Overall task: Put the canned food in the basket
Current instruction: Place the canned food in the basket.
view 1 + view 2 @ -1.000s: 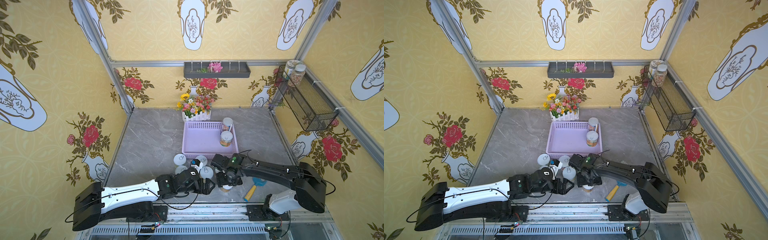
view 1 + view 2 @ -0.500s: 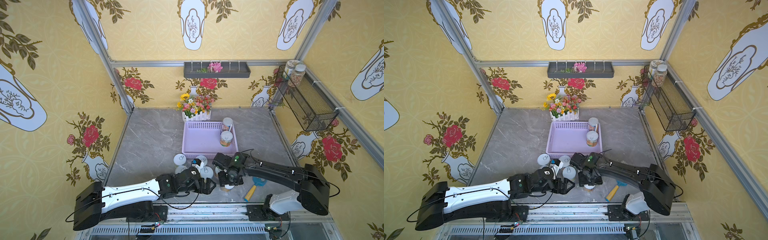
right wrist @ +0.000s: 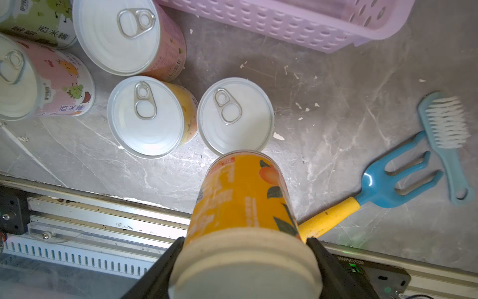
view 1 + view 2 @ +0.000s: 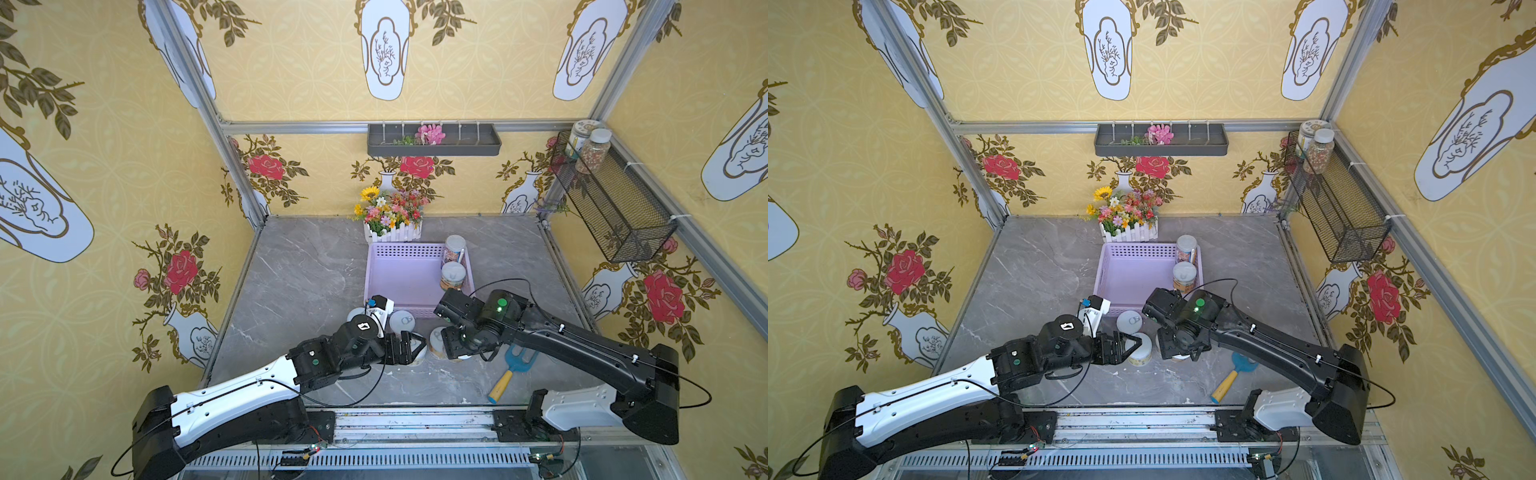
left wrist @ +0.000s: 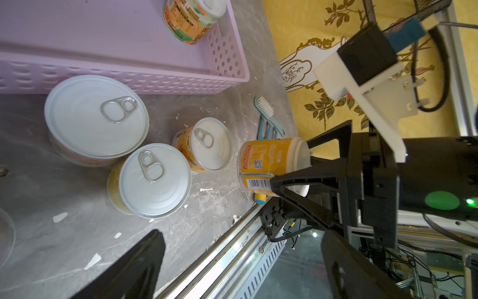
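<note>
My right gripper is shut on an orange can with a white lid, near the table's front edge; that can also shows in the left wrist view. Several pull-tab cans stand beside it in front of the lavender basket, among them one right by the held can and another. Two cans stand at the basket's right side. My left gripper is open and empty, raised above the pull-tab cans. In both top views the arms hide part of the cluster.
A blue fork with a yellow handle and a light blue brush lie right of the cans. A flower box stands behind the basket. On the walls hang a black wire basket with jars and a dark grey tray.
My right gripper has closed on the orange white-lidded can. The left arm has moved up and stays open.
</note>
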`<action>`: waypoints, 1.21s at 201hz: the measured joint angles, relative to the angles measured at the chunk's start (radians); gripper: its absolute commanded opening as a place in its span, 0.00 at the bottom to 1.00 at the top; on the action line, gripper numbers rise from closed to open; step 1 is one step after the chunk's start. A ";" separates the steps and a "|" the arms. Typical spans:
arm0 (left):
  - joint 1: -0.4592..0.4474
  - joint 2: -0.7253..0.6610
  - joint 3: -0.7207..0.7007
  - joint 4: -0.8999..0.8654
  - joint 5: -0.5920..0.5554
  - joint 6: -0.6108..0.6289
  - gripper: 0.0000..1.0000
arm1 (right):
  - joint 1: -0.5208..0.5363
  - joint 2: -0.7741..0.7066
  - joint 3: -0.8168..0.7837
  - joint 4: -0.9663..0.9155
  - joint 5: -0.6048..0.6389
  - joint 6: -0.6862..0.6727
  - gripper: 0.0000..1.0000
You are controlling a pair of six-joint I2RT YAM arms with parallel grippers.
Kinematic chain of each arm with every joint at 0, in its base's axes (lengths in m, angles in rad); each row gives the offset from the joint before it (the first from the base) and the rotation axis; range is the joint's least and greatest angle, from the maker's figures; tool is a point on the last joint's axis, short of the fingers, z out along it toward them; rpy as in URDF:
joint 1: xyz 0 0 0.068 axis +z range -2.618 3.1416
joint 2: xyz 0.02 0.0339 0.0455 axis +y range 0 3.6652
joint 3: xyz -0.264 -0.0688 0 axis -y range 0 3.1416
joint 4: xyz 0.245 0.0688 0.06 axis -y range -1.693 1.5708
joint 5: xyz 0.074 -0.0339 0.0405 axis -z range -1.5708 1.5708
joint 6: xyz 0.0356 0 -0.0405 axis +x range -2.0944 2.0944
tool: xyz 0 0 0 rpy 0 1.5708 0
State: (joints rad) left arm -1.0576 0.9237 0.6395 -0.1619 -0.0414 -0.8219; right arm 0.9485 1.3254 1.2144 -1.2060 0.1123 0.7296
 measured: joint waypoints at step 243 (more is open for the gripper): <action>0.181 -0.071 -0.048 0.079 0.100 -0.017 1.00 | -0.307 0.564 0.457 0.143 0.121 -0.176 0.43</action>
State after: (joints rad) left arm -0.8764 0.8528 0.5915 -0.0830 0.0582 -0.8387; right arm 0.6415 1.8896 1.6714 -1.0630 0.2329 0.5537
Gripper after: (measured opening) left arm 0.999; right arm 0.712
